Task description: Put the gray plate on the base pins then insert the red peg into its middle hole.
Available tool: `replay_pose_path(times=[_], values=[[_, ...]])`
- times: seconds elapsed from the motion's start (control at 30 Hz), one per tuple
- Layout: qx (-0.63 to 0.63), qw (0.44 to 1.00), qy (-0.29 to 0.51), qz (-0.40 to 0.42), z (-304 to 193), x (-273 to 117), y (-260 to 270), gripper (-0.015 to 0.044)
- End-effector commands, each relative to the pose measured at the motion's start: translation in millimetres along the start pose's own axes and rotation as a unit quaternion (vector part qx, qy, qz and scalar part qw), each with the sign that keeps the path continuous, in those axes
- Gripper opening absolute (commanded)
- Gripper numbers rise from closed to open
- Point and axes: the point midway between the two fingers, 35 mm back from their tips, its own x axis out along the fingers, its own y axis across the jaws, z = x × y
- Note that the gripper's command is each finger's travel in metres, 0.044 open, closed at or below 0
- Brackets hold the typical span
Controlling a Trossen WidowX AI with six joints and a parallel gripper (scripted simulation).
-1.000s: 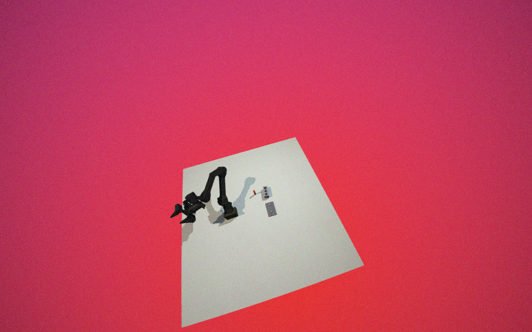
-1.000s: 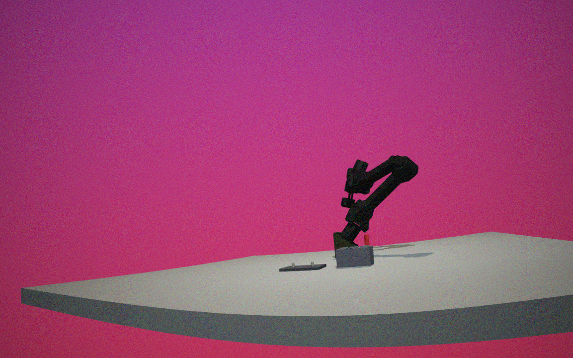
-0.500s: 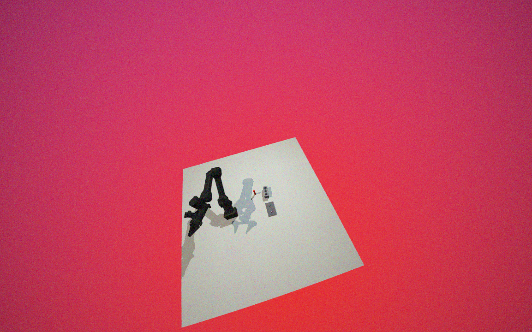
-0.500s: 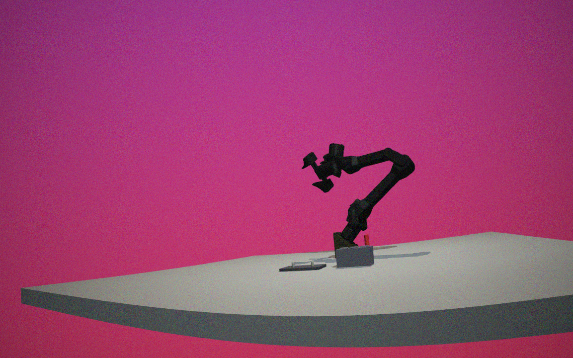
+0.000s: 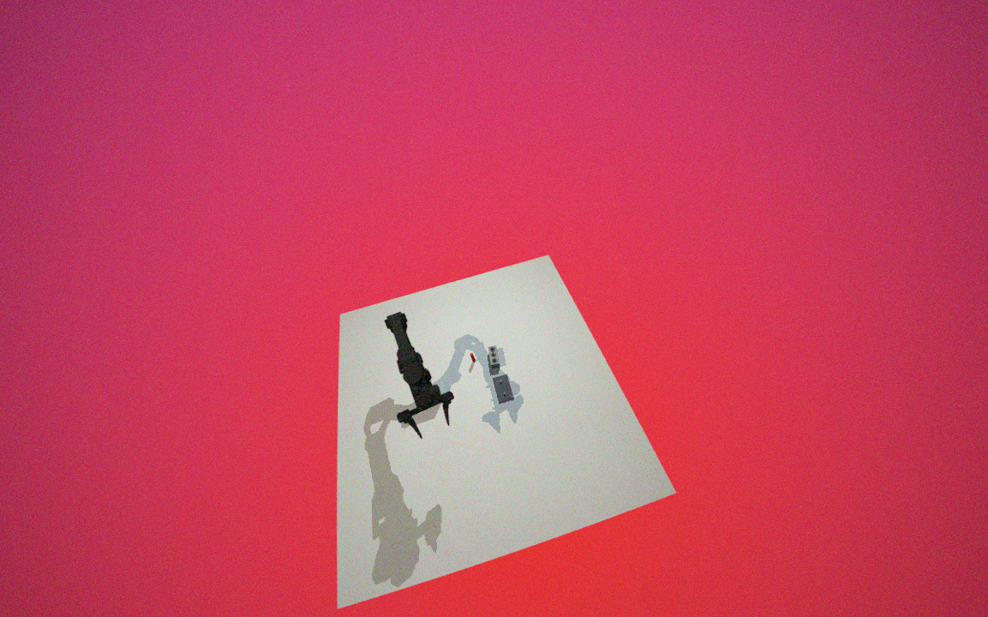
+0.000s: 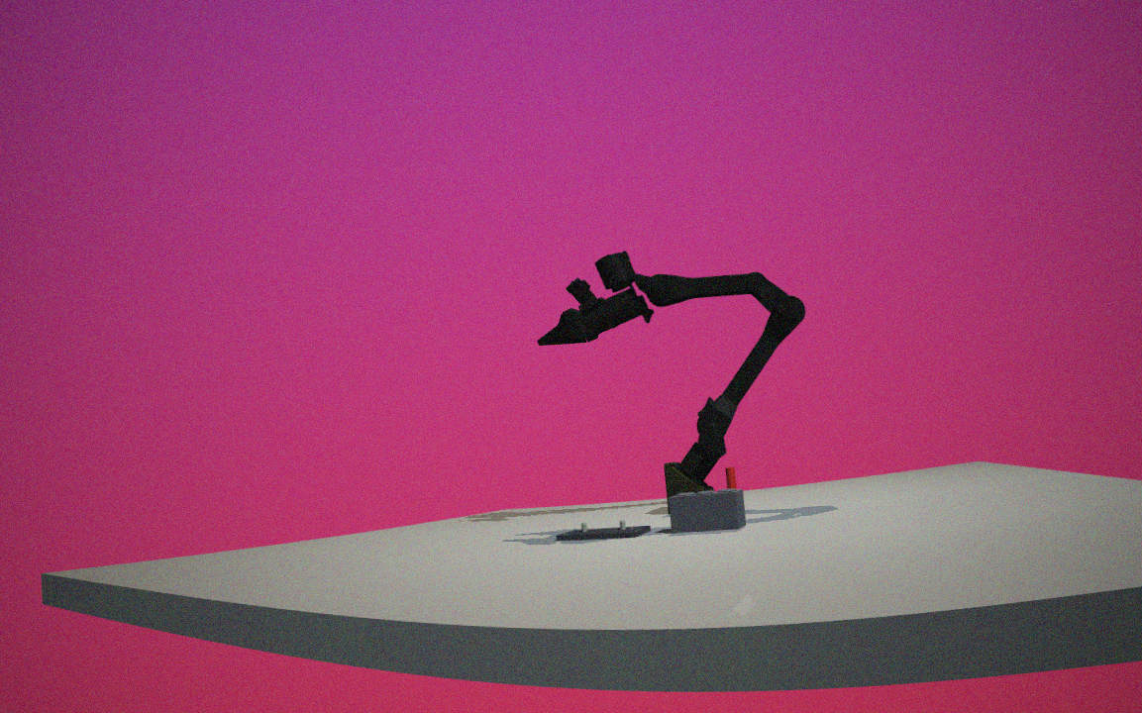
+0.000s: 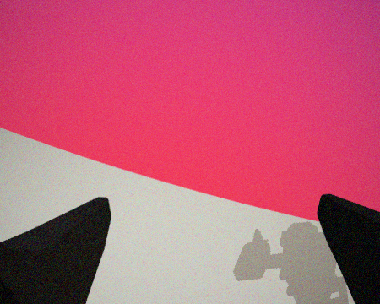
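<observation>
The gray plate (image 5: 494,367) (image 6: 705,511) is a thick block with a row of holes in its top. It stands on the table beside the low base (image 5: 509,389) (image 6: 603,535), off its pins. The base lies flat, with two short pale pins upright and bare. The red peg (image 5: 472,357) (image 6: 731,476) stands upright near the plate, on the side away from the exterior camera, which hides its lower part. My gripper (image 5: 434,431) (image 6: 540,342) (image 7: 219,209) is open and empty, high above the table and well away from plate, base and peg. The wrist view shows none of these three.
The pale table (image 5: 559,460) (image 6: 379,585) (image 7: 156,245) ends at a curved edge in the wrist view. The arm (image 5: 409,360) (image 6: 756,350) reaches up and over from its mount behind the plate in the exterior view. Its shadows fall across the table, one over the base.
</observation>
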Motion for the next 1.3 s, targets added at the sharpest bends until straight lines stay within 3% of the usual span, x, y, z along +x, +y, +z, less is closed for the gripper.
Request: replay_pose_path(times=[0.0, 0.17, 0.3, 0.57, 0.83, 1.27], values=[[-0.151, 0.984, 0.042, 0.082, -8, 1, 65, 0.044], [-0.341, 0.918, 0.078, 0.185, -30, -14, 144, 0.044], [-0.494, 0.818, 0.09, 0.281, -55, -35, 205, 0.044], [-0.717, 0.511, 0.069, 0.469, -130, -105, 306, 0.044], [-0.776, 0.197, 0.012, 0.599, -210, -189, 358, 0.044], [-0.775, 0.182, 0.009, 0.605, -245, -191, 365, 0.044]])
